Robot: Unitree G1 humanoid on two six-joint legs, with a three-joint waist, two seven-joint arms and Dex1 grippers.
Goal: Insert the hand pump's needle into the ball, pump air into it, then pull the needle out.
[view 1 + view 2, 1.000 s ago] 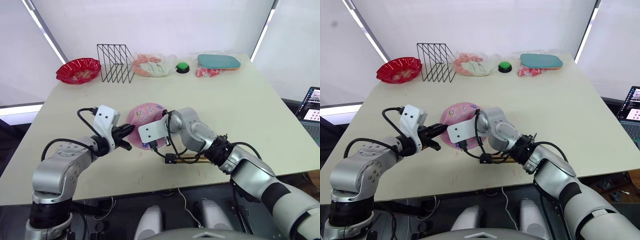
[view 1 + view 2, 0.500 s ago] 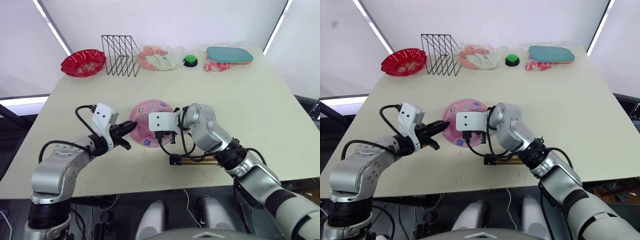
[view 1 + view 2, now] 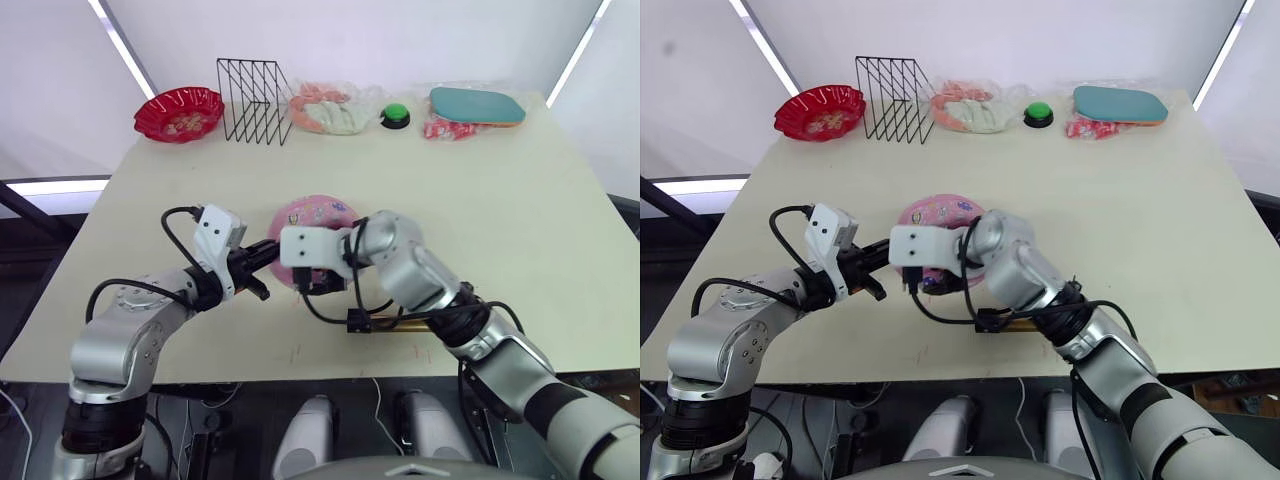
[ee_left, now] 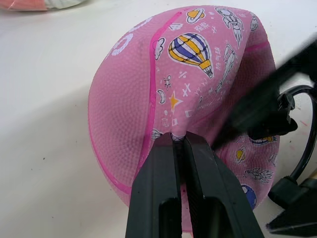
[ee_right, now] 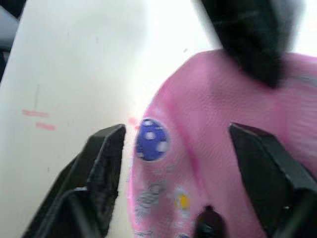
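The slim gold metal hand pump (image 3: 395,324) with black ends lies flat on the cream table (image 3: 520,190) near its front edge, in the lower centre of the left eye view, and its thin black hose (image 3: 325,315) loops up from the pump's left end toward the right gripper. The needle at the hose tip cannot be made out. Just beyond the pump, at the centre of the frame, sits the pink rubber ball (image 3: 312,215) with cartoon prints and darker pink seams; it is partly collapsed, with a folded ridge facing the left arm. The left gripper (image 4: 179,144) reaches in from the left of centre with its two black fingers pressed together, pinching the fold at the ball's edge, as the left wrist view shows. The right gripper (image 5: 185,163) comes in from the right and sits directly in front of the ball with its two black fingers (image 5: 101,163) spread wide, one on each side of the ball's near edge and not closed on it. Along the far edge of the table, from upper left to upper right, stand a red scalloped bowl (image 3: 180,112), a black wire rack (image 3: 253,100), a clear plastic bag (image 3: 330,108) of pale items, a green push button (image 3: 396,116) on a black base, and a flat teal case (image 3: 476,104).
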